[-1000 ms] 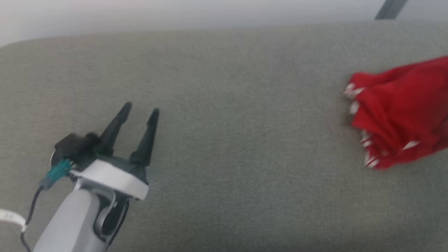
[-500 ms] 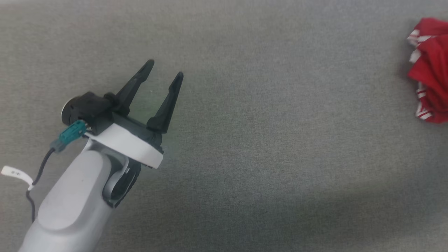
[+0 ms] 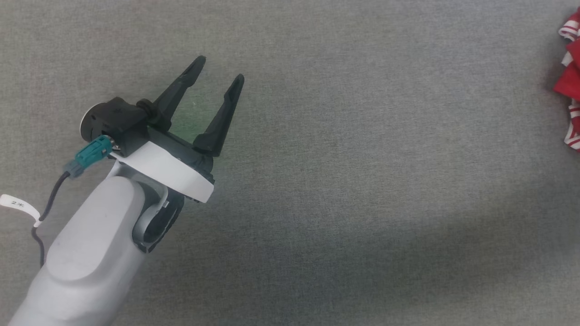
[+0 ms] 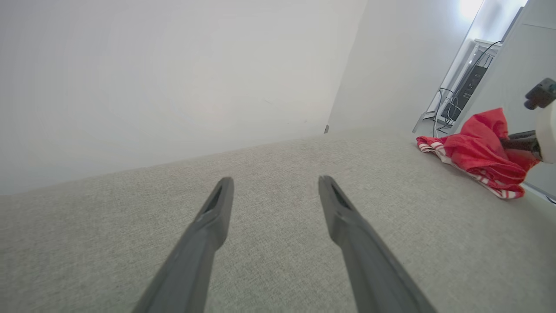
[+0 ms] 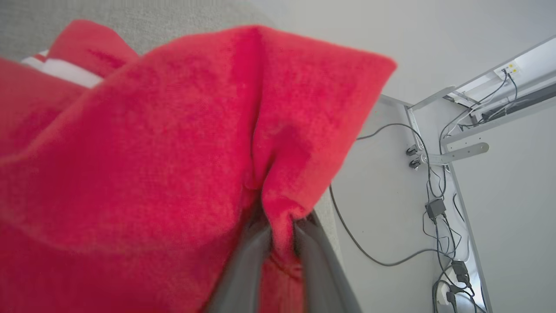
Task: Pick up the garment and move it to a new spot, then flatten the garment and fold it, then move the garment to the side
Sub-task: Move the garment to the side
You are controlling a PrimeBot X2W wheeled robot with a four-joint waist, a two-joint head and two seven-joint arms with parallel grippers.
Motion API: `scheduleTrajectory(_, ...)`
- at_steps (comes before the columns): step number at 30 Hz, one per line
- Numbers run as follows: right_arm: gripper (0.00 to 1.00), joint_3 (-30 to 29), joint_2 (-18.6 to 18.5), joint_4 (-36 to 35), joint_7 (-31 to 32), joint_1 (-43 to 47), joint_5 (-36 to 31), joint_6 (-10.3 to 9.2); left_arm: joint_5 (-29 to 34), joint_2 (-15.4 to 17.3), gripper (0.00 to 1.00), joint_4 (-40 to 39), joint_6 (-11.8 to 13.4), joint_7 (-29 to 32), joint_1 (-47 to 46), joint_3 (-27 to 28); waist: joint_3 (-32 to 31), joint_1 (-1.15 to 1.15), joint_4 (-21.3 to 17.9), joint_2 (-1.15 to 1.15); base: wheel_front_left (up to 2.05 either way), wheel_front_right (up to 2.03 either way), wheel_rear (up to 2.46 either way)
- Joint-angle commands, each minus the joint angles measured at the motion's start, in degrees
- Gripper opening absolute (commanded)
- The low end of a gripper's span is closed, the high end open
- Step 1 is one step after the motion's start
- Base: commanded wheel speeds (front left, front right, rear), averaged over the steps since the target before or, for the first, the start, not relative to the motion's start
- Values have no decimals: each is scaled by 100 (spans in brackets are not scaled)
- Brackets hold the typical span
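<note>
In the right wrist view, the right gripper [image 5: 282, 226] has its two dark fingers [image 5: 243, 265] pressed together at the bottom centre of the frame, pinching a fold of the garment [image 5: 152, 152] between them. The red cloth rises from the pinch and spreads across the left and middle of that frame, with a white patch at the upper left. To the right of the cloth, grey cables [image 5: 434, 208] run down a pale wall. In the head view, the left gripper [image 3: 219, 69] sits in the upper left with its fingers spread apart and nothing between them, tips pointing up and to the right over the grey fabric surface [image 3: 340, 181]. Behind the fingers come a teal connector [image 3: 93, 154], a white tag [image 3: 18, 206] on a dark cable, and the pale forearm [image 3: 90, 262] running to the lower left corner. The garment shows as a red, white-striped bundle at the right edge of the head view, well apart from the left gripper. In the left wrist view it lies bunched at the right, on the grey surface.
</note>
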Motion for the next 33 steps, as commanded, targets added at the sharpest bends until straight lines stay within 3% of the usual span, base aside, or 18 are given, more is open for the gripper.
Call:
scheduleTrajectory(1, 34, -146, 41, 122, -121, -132, -118, -11, -20, 18, 100, 16, -13, -24, -84, 1, 2, 0, 19, 0, 0, 0, 0)
scheduleTrajectory(2, 50, -208, 73, 192, -162, -165, -212, -11, -37, 20, 100, 16, -13, -24, -87, 13, -6, 0, 26, 0, 0, 0, 0)
scheduleTrajectory(3, 89, -253, 83, 245, -203, -210, -307, -11, -51, 17, 100, 11, -13, -24, -80, 42, -25, 0, 32, 0, 0, 0, 0)
scheduleTrajectory(4, 100, -324, 105, 281, -257, -267, -346, -11, -55, 23, 100, 3, -13, -24, -64, 68, -53, 0, 34, 0, 0, 0, 0)
scheduleTrajectory(12, 100, -518, 343, 546, -454, -405, -460, -12, -172, 39, 100, 4, -13, -24, 244, 351, -415, 0, 14, 0, 0, 0, 0)
scheduleTrajectory(21, 100, -500, 826, 512, -1370, -25, -38, -11, -111, 79, 100, -15, -13, -24, 1017, 850, -1131, 0, 105, 0, 0, 0, 0)
scheduleTrajectory(27, 100, -270, 1170, 135, -1733, 593, 235, -11, 114, -6, 100, 71, -13, -24, 1749, 1379, -1723, 0, 235, 0, 0, 0, 0)
scheduleTrajectory(33, 100, -157, 1413, -839, -1779, 1558, 408, -11, 273, -54, 100, -71, -13, -24, 2532, 1823, -2353, 0, 389, 0, 0, 0, 0)
